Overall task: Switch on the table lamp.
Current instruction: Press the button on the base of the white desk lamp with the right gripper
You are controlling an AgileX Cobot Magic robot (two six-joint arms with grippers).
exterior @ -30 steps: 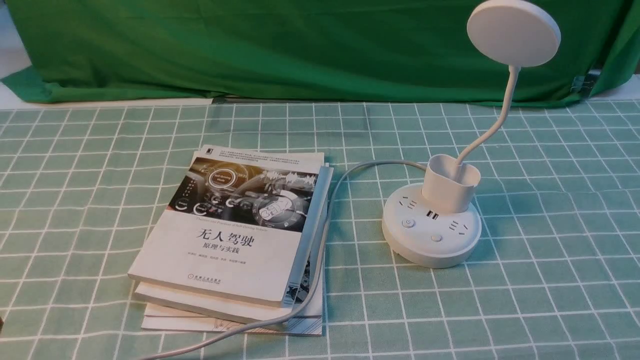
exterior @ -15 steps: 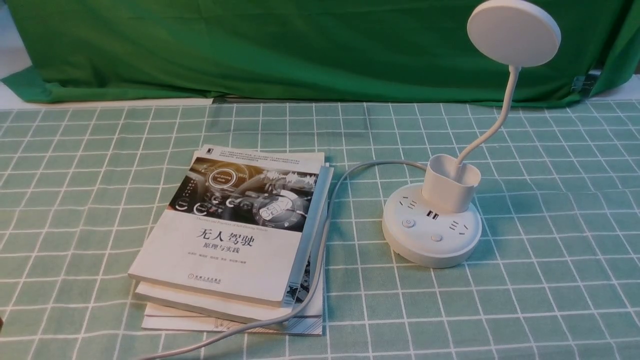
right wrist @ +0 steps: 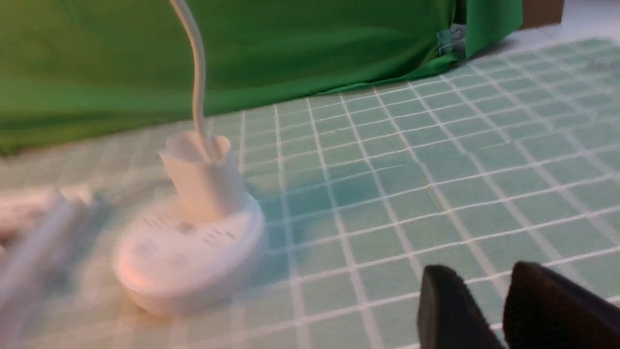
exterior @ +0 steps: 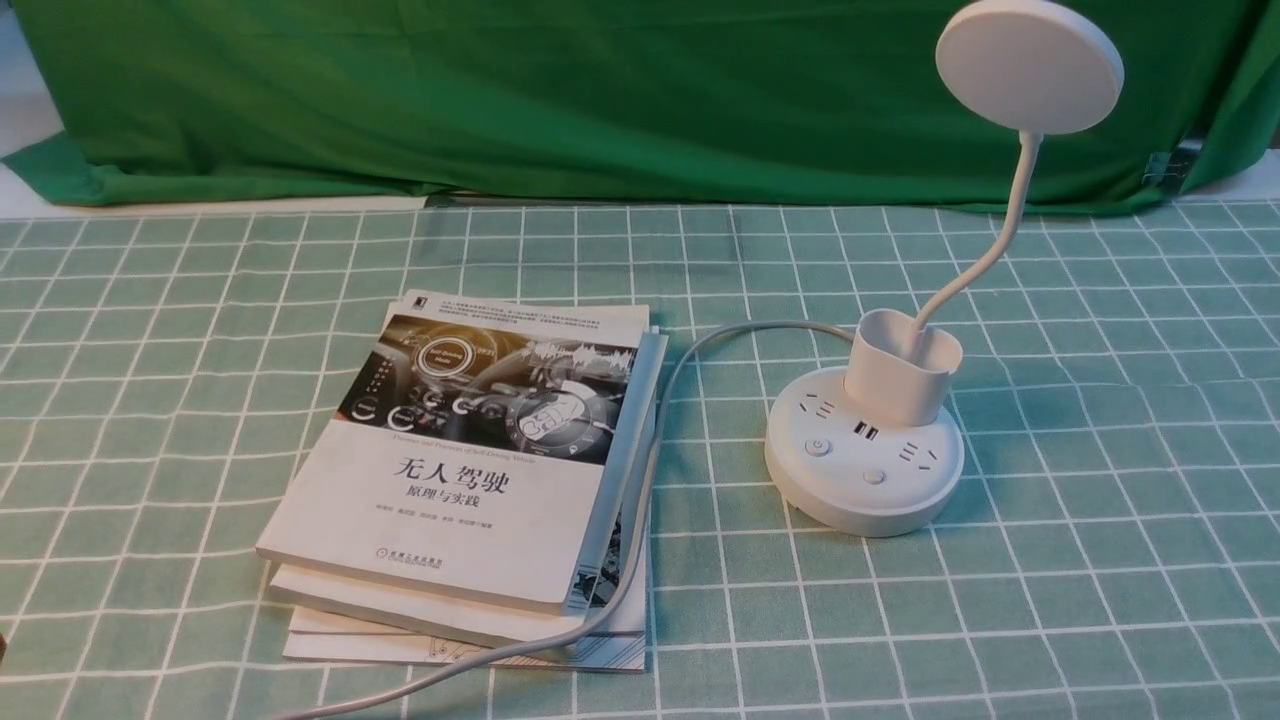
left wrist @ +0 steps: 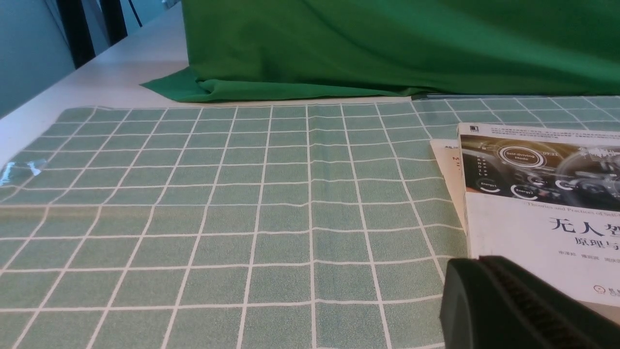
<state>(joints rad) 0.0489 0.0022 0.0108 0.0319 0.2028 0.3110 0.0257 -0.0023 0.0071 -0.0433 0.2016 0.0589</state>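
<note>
White plastic lamp (exterior: 867,505), its head apparently unlit, stands toward the right edge of the tabletop (exterior: 1100,600), beside the books (exterior: 430,520). The right fingers (right wrist: 482,271) stand slightly apart, with nothing between them; the left fingers (left wrist: 475,261) are together, also empty. I'd bring the right ones over the power-marked button (exterior: 818,447), close them into one blunt tip, then press straight down, briefly. Stay clear of the bendy neck (exterior: 1000,240) and holder (exterior: 897,380); a slanting push might slide the base.
</note>
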